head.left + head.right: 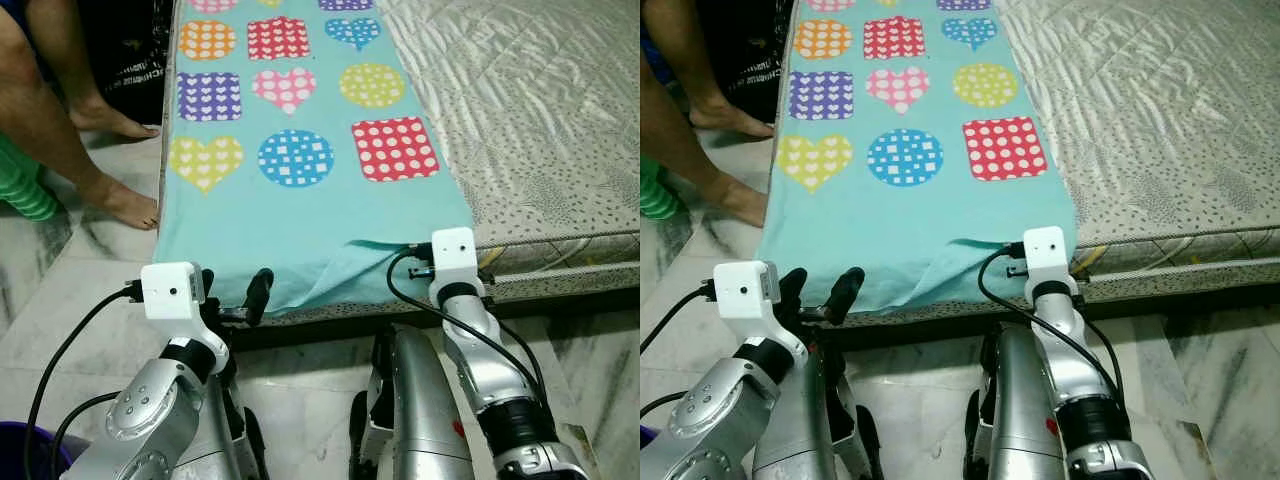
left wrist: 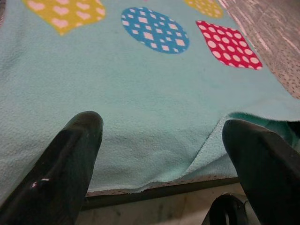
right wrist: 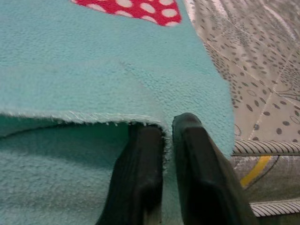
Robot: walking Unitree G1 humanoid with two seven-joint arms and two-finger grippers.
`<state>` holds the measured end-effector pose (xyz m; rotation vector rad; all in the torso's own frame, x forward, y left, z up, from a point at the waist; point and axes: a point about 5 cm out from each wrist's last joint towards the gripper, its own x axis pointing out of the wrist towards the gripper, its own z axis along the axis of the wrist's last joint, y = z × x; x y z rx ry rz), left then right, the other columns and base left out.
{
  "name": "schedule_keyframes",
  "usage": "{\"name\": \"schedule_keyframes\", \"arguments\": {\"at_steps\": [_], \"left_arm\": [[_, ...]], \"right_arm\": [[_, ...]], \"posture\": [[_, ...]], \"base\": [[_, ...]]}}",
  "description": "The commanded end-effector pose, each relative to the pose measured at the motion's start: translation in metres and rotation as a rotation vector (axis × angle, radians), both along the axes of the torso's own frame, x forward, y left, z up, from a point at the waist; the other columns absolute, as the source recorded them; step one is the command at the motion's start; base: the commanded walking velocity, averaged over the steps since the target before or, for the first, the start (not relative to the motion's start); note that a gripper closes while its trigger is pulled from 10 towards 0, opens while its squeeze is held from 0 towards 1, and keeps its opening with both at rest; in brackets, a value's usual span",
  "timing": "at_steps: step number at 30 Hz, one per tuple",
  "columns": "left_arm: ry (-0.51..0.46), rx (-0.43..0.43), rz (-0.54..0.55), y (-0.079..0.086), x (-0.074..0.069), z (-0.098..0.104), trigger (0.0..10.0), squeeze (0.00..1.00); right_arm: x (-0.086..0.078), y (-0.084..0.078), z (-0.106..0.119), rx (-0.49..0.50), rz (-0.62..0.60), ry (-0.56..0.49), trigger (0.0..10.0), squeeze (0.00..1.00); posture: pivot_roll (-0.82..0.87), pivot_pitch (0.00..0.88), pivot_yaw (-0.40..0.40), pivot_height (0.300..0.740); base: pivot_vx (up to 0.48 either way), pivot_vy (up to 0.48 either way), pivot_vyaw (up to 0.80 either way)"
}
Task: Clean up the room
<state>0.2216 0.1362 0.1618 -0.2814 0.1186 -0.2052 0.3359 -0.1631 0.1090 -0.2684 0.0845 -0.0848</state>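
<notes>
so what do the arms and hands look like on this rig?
Both arms are silver metal with black joint sections. Each wrist carries a white camera box with a black cable looping back along the arm. The left hand and right hand each have two long, glossy black fingers; the right's inner pads look ribbed.

Person [image 1: 60, 110] cut off above legs; blanket [image 1: 300, 200] top cropped.
</notes>
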Motion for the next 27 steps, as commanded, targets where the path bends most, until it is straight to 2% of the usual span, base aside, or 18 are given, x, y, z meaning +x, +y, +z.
{"name": "schedule_keyframes", "arguments": {"at_steps": [1, 9, 18, 26, 27], "left_arm": [[0.008, 0.010, 0.005, 0.001, -0.001, -0.002, 10.0, 0.00], [0.004, 0.015, 0.006, 0.003, -0.001, -0.002, 10.0, 0.00], [0.004, 0.030, 0.010, 0.007, -0.002, -0.002, 10.0, 0.00], [0.002, 0.034, 0.003, 0.006, 0.000, -0.002, 10.0, 0.00], [0.000, 0.036, 0.002, 0.007, 0.001, -0.002, 10.0, 0.00]], "right_arm": [[-0.005, -0.008, -0.003, 0.026, -0.023, 0.022, 0.0, 0.00], [-0.015, -0.018, -0.007, 0.067, -0.016, 0.055, 0.0, 0.00], [-0.036, -0.034, -0.013, 0.041, 0.015, 0.101, 0.0, 0.00], [-0.048, -0.040, -0.020, 0.026, 0.031, 0.145, 0.2, 0.00], [-0.049, -0.040, -0.022, 0.018, 0.035, 0.154, 1.8, 0.00]], "posture": [[0.10, 0.270, -0.025, 0.509], [0.10, 0.263, -0.025, 0.509], [0.10, 0.253, -0.022, 0.509], [0.09, 0.244, -0.017, 0.509], [0.09, 0.237, -0.016, 0.509]], "base": [[0.000, 0.000, 0.00], [0.000, 0.000, 0.00], [0.000, 0.000, 0.00], [0.000, 0.000, 0.00], [0.000, 0.000, 0.00]]}}
